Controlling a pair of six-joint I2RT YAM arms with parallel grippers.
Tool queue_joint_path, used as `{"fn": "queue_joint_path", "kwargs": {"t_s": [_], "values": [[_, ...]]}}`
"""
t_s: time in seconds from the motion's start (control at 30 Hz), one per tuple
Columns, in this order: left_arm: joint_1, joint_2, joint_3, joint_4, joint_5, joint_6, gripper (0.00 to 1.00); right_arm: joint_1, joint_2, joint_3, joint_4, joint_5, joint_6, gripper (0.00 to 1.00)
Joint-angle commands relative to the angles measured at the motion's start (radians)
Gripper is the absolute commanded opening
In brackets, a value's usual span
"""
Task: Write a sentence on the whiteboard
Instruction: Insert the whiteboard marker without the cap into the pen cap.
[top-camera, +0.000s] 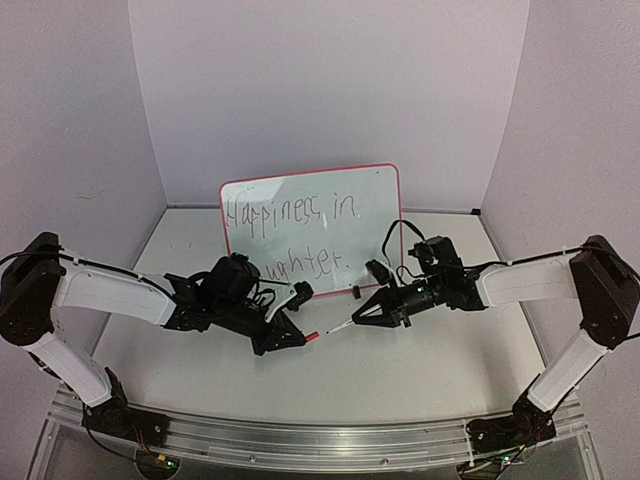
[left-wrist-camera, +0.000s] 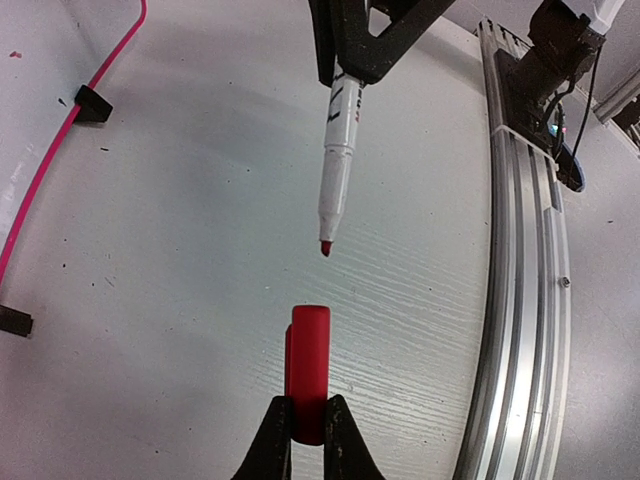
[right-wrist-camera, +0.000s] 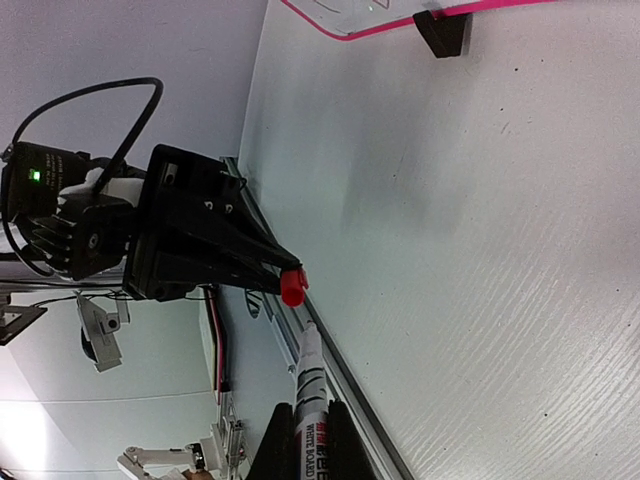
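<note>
Red cap (left-wrist-camera: 309, 350) is sitting clamped in the left gripper (left-wrist-camera: 308, 412), facing the marker (left-wrist-camera: 338, 170) that the right gripper (right-wrist-camera: 306, 415) is clamping; the whiteboard (top-camera: 370, 190) is standing behind them on the counter (top-camera: 420, 360), showing the sentence (top-camera: 290, 212).

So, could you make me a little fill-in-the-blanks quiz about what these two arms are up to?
1. The left pincer is shut on a cap coloured ____.
2. The right pincer is shut on the marker, whose tip points at the cap without ____ it.
3. The sentence on the whiteboard begins with the word ____.

Missing words: red; touching; Happiness.
</note>
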Motion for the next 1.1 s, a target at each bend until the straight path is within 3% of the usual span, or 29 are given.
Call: {"fn": "queue_joint_path", "kwargs": {"t_s": [0.0, 1.07], "values": [[-0.005, 0.01, 0.042, -0.012, 0.043, 0.027, 0.0, 0.006, 0.011, 0.026, 0.06, -0.028, 0.024, 0.0], [-0.01, 0.022, 0.044, -0.006, 0.04, 0.032, 0.0, 0.039, 0.083, 0.052, 0.104, -0.033, 0.045, 0.0]]}}
